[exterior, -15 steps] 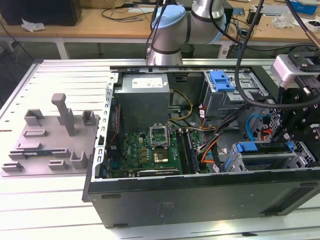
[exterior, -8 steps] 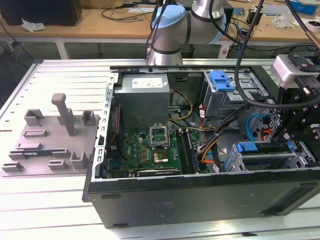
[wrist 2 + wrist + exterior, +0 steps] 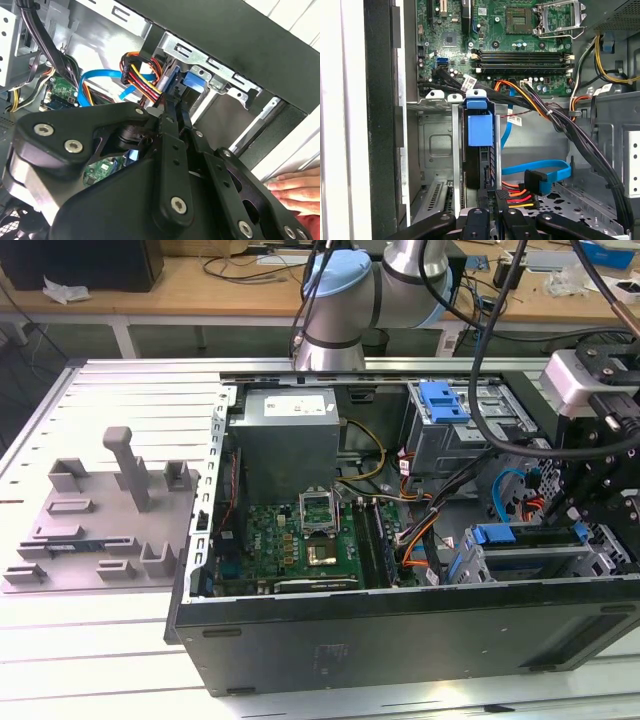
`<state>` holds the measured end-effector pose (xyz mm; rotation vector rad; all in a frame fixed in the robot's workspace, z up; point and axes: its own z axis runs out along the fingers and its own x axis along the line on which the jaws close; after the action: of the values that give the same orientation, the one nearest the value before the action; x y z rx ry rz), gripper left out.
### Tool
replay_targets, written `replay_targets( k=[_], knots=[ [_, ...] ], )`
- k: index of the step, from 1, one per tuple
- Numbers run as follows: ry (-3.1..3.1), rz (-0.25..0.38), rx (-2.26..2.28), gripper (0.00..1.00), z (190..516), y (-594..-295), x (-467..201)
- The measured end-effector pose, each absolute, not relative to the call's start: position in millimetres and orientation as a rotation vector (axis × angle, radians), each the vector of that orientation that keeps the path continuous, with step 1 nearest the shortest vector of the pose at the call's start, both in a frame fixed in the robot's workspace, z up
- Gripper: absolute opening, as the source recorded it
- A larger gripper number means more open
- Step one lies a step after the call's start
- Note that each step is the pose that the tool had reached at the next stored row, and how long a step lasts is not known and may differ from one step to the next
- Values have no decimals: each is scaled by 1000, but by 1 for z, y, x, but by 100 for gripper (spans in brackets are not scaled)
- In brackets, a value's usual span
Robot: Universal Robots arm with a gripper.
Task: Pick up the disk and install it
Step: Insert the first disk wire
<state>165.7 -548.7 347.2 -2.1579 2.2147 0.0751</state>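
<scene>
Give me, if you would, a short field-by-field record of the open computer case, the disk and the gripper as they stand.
Case: open black metal computer case, lying on its side on the pale slatted table
Disk: flat, blue-bracketed hard-drive disk, standing on edge inside the grey metal drive cage
Gripper: black gripper, right at the disk's near end
Fixture: grey plastic fixture with upright posts, on the exterior view's left of the case
Person: a hand resting just outside the case
</scene>
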Motion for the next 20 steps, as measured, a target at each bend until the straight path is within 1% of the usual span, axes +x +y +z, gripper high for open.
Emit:
replay_targets(
  k=[20],
  knots=[
    [2215, 74, -2157, 17, 347, -545, 164]
  ],
)
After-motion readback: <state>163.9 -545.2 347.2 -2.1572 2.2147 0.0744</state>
